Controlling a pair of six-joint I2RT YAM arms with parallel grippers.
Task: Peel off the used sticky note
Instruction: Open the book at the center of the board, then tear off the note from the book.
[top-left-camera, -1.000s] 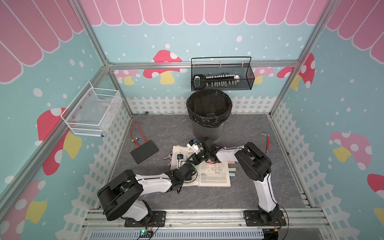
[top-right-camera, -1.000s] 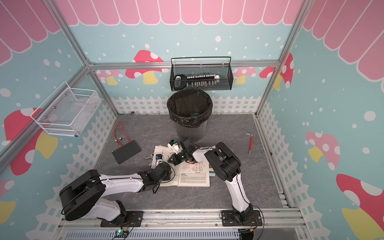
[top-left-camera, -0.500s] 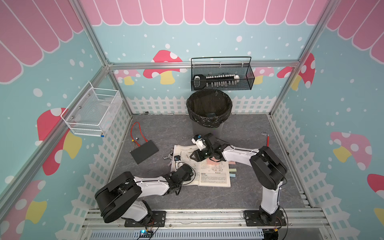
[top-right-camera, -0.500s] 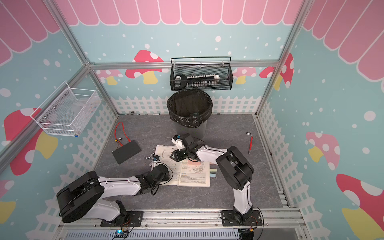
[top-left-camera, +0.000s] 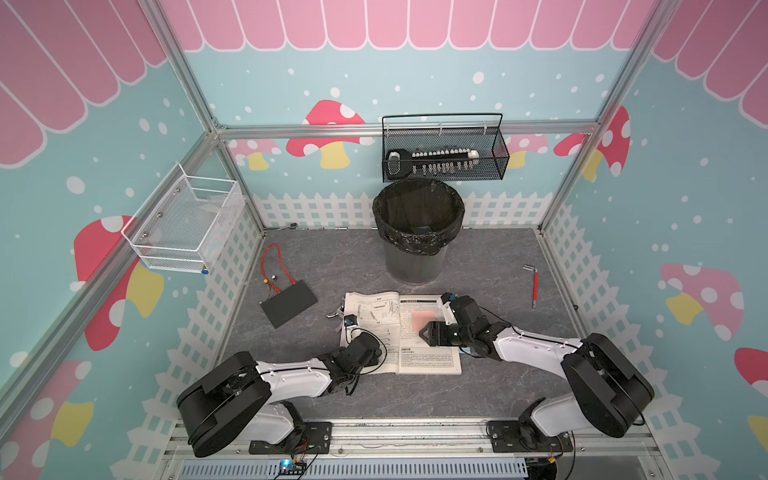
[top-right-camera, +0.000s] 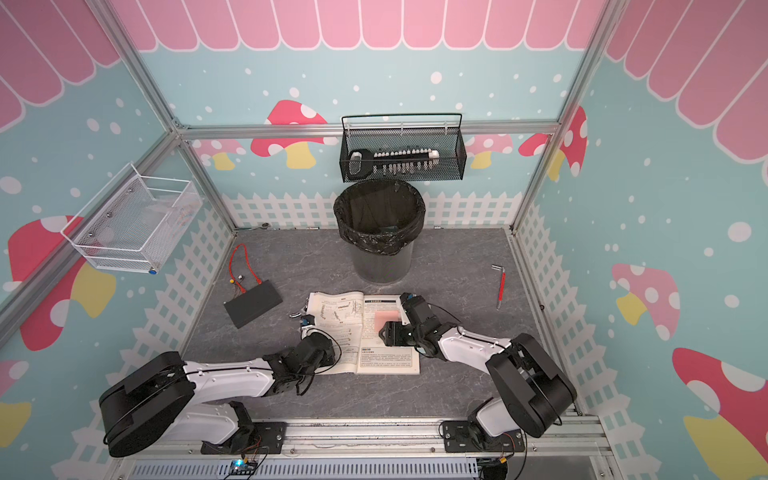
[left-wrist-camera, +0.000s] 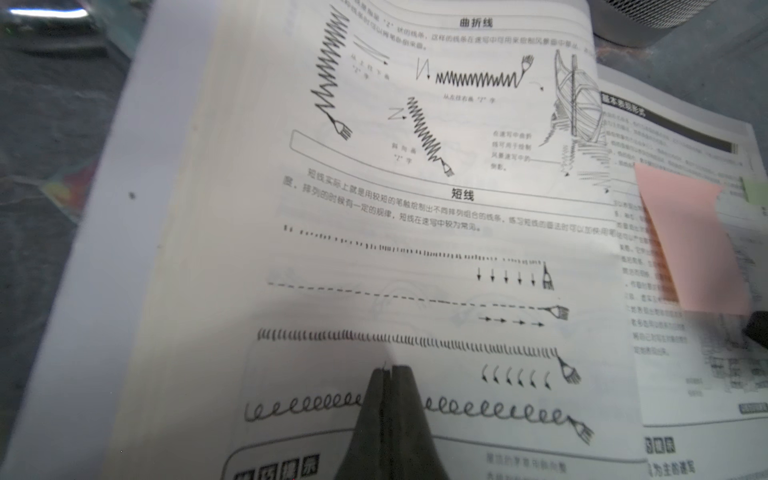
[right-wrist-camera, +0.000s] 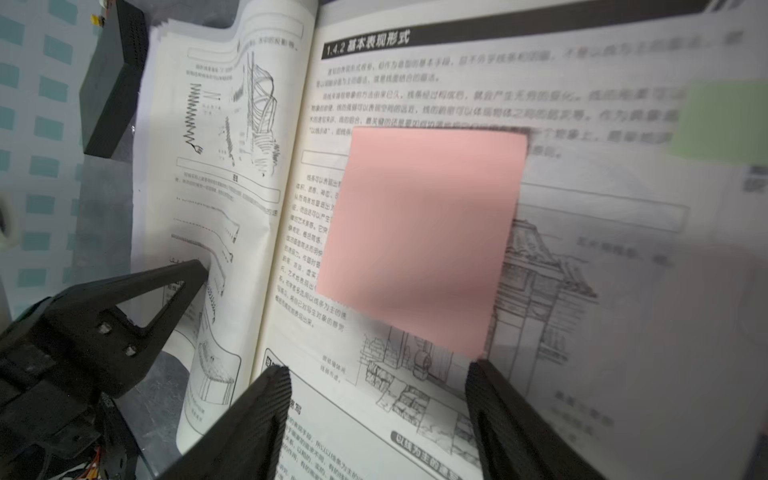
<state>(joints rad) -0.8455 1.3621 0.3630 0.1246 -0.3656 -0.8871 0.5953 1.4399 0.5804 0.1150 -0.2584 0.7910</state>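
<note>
The pink sticky note (right-wrist-camera: 424, 237) lies flat on the right page of the book (top-left-camera: 370, 320), not peeled yet. The right gripper (right-wrist-camera: 378, 368) has 2 jaws wide and empty by its corner. The left gripper (left-wrist-camera: 390, 370), shut, rests on the other page.

Both top views: high at front, facing down, whole scene. Wrist views: close, low over open book (left-wrist-camera: 374, 249); both show pink sticky note (right-wrist-camera: 424, 237).

Pretty clearly a robot lab test cell, not a real room: aluminium frame (top-left-camera: 291, 132), printed mushroom walls (top-left-camera: 685, 208), fake picket fence (top-left-camera: 324, 212), left arm (top-left-camera: 291, 372) and right arm (top-left-camera: 536, 347) bolted to a rail (top-left-camera: 415, 431) up front.
</note>
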